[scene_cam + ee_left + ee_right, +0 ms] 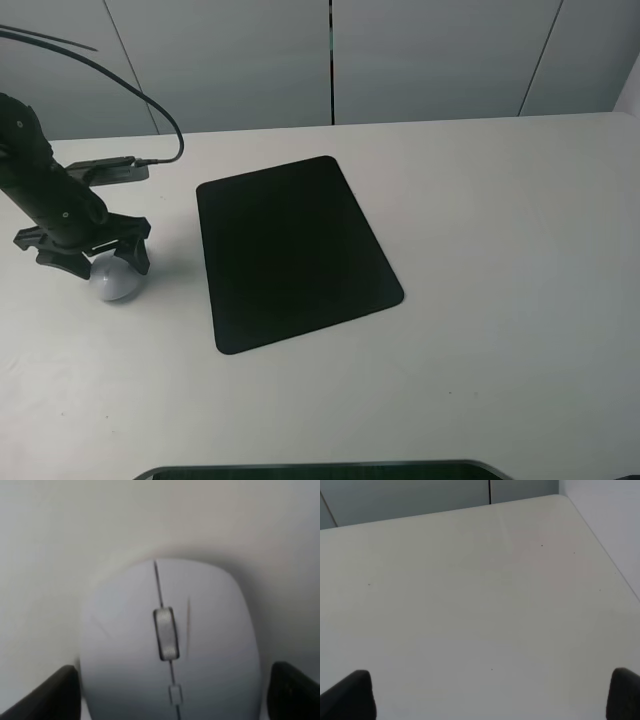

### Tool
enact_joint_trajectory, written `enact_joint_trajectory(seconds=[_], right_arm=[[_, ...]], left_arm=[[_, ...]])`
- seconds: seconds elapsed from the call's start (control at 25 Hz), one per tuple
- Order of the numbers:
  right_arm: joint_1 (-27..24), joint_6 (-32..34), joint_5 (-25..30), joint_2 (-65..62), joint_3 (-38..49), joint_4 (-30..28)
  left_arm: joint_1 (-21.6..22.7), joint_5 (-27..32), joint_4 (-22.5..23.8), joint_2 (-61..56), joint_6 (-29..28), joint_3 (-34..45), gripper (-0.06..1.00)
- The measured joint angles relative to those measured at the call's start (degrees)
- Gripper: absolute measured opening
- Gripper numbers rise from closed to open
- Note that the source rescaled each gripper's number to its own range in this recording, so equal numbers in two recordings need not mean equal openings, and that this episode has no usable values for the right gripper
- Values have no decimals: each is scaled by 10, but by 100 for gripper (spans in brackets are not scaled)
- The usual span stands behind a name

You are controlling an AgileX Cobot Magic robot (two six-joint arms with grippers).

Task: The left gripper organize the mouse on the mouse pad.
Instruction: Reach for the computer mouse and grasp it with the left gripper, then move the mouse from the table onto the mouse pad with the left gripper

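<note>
The white mouse (119, 282) lies on the white table, left of the black mouse pad (295, 250) and apart from it. My left gripper (105, 264) is lowered over the mouse's rear, with one black finger on each side. In the left wrist view the mouse (170, 640) fills the frame, scroll wheel up, between the fingertips (50, 695). The left gripper (172, 685) is open: a thin gap shows beside one finger. The right gripper (490, 695) stands open over bare table, and the exterior view does not show it.
The white table (500, 250) reaches back to a grey panelled wall. A black cable (150, 105) loops from the left arm above the table's far left. A dark edge (320, 470) runs along the bottom of the exterior view.
</note>
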Motion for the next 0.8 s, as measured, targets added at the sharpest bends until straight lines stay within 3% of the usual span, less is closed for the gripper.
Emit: enact_joint_trajectory(seconds=[0.04, 0.08, 0.12, 0.16, 0.8], right_arm=[[0, 0, 0, 0, 0, 0], [0, 0, 0, 0, 0, 0], [0, 0, 0, 0, 0, 0], [0, 0, 0, 0, 0, 0], [0, 0, 0, 0, 0, 0]], left_arm=[[0, 1, 0, 0, 0, 0, 61], [0, 1, 0, 0, 0, 0, 26], [0, 1, 0, 0, 0, 0, 0], [0, 2, 0, 0, 0, 0, 4], [0, 12, -11, 0, 22, 0, 4]])
